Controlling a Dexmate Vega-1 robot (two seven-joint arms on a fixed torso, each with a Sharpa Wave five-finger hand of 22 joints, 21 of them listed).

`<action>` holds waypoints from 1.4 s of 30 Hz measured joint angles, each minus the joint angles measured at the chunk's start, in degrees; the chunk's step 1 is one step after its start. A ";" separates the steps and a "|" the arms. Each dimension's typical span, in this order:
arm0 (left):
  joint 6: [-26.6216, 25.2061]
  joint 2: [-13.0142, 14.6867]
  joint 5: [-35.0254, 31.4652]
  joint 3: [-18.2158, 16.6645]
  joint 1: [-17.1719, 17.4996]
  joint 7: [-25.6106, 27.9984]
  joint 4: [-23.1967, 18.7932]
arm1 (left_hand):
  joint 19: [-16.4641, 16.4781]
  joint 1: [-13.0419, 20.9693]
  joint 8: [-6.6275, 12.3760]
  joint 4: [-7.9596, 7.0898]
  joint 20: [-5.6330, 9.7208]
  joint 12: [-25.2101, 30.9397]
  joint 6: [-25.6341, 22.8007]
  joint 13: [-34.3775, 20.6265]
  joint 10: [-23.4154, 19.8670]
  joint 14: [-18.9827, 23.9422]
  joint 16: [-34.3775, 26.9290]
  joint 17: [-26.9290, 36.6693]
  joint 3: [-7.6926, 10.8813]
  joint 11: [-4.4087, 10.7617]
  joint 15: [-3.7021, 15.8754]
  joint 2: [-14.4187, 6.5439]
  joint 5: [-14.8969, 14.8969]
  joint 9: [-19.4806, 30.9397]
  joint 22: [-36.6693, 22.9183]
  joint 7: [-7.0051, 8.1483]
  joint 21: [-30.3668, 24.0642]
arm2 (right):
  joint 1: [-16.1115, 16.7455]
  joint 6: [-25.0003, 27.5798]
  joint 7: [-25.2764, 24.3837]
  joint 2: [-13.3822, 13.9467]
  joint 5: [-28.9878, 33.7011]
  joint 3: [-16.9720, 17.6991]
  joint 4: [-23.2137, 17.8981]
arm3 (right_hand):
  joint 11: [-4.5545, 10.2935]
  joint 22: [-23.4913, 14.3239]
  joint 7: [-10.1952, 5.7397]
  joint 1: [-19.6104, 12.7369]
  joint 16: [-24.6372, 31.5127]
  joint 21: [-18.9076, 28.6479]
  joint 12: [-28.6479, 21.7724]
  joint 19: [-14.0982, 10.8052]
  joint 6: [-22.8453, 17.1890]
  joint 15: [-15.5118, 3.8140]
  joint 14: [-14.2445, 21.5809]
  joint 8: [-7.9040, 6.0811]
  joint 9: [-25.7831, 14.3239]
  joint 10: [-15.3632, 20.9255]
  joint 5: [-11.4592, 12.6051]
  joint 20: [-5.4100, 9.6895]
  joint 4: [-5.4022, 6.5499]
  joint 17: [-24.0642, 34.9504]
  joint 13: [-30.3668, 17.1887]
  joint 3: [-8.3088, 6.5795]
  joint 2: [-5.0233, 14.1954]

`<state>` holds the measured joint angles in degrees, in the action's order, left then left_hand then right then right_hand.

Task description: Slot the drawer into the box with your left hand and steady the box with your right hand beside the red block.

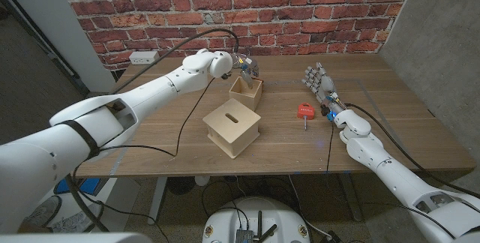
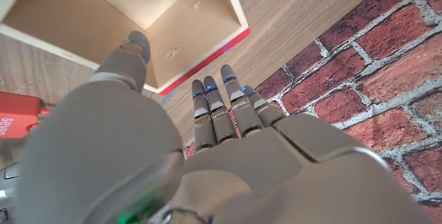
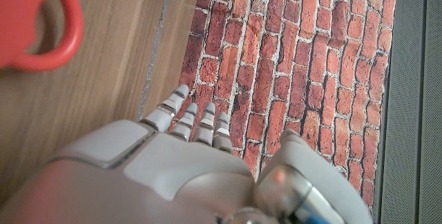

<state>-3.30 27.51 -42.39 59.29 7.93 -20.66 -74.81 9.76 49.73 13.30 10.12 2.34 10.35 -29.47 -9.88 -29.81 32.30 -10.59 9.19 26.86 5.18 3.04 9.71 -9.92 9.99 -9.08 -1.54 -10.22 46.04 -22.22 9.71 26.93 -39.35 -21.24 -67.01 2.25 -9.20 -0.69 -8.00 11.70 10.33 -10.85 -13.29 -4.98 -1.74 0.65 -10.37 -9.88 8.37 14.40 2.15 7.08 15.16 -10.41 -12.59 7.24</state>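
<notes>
Nearest me sits the slotted box (image 1: pixel 232 126) with nothing bracing it, my right hand (image 1: pixel 321 87) empty and fingers apart past the red block (image 1: pixel 305 112), so pushing the drawer (image 1: pixel 246 92), which my left hand (image 1: pixel 241 66) hovers at without gripping, could shove it away.

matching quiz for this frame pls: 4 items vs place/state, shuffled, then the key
Items
1. left hand
2. right hand
3. box
4. red block

Places/states
A. on the table between the drawer and the right hand
B. at the open drawer, thumb inside it
C. nearest the table's front edge, slot in its top face
D. holds nothing, fingers up, at the right of the table

Pairs: 1-B, 2-D, 3-C, 4-A
</notes>
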 measured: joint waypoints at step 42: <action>3.87 -3.56 2.48 2.31 -0.95 11.26 10.09 | 4.92 7.53 0.69 -0.58 0.01 1.13 -13.58 0.00 -13.45 10.64 -0.67 0.57 -3.74 5.77 1.29 -4.08 -0.52 0.29 -0.14 4.51 -0.43 | -0.01 0.71 -0.39 -0.21 -0.18 -0.06 -0.04 | 0.00 0.00 0.00 0.37 0.00 -0.01 0.00 0.31 0.00 0.00 0.00 -0.14 -0.14 0.00 -0.22 -0.31 -0.17 -0.35 0.00 -0.64 -0.37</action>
<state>0.57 23.95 -39.91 61.61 6.98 -9.40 -64.72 14.68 57.26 13.99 9.54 2.35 11.48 -43.06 -9.88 -43.26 42.94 -11.26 9.76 23.12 10.95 4.33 5.63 -10.44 10.29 -9.22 2.97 -10.65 46.02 -21.51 9.32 26.72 -39.53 -21.30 -67.05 2.25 -9.20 -0.69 -7.63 11.70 10.32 -10.85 -12.98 -4.98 -1.74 0.65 -10.51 -10.02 8.37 14.18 1.84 6.91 14.81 -10.41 -13.23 6.87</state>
